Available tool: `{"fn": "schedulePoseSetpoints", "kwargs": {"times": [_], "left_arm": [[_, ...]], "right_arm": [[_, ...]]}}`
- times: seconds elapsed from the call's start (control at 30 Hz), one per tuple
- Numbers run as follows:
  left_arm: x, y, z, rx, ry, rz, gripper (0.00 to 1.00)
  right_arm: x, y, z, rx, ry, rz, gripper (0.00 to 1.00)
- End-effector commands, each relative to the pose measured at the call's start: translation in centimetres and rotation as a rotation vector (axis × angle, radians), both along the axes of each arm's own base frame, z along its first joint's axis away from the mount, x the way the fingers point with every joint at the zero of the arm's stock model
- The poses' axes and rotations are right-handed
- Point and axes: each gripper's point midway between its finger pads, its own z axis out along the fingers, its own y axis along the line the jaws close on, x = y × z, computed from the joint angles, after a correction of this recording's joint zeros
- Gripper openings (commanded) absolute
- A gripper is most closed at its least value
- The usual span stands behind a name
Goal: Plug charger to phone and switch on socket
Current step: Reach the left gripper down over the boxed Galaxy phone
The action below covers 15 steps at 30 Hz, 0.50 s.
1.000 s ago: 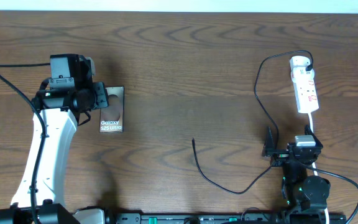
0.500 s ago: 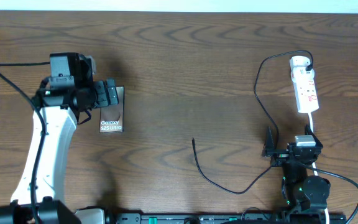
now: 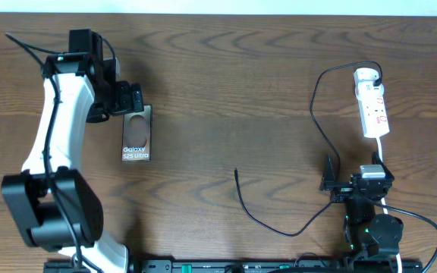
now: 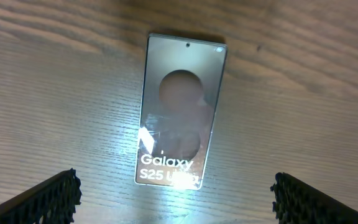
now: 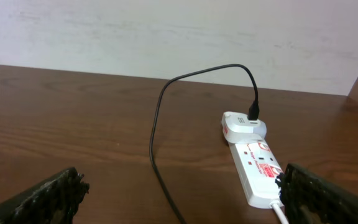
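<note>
Overhead: the phone (image 3: 136,135), a dark brown slab with white Galaxy S25 Ultra lettering and a round circle, lies flat on the bench (image 3: 226,76) at left, the left gripper (image 3: 130,99) by its top end.

Left wrist: its 2 fingers (image 4: 48,199) stand spread, nothing pinched.

Right wrist: the right gripper (image 5: 180,180) is spread too; the charger (image 5: 157,124), a thin black cable, loops to the white socket (image 5: 257,165).

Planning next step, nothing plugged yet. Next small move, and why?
Probably bring the open left claw down to the phone and grip it. The charger's free tip lies loose on the table, apart from the phone; the left claw hangs open and empty over the phone.
</note>
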Motion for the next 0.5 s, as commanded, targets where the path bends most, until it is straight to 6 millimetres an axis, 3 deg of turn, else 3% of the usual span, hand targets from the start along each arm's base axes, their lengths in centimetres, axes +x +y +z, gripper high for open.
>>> {"fn": "schedulePoseSetpoints", "kwargs": {"times": [0.0, 0.47], "left_arm": [[0.1, 0.3, -1.6, 0.006, 0.057, -0.008, 0.98], [-0.4, -0.1, -4.3, 0.015, 0.105, -0.095, 0.98]], "right_arm": [[0.0, 0.2, 0.0, 0.012, 0.000, 0.005, 0.99], [0.0, 0.2, 0.0, 0.012, 0.000, 0.005, 0.99]]}}
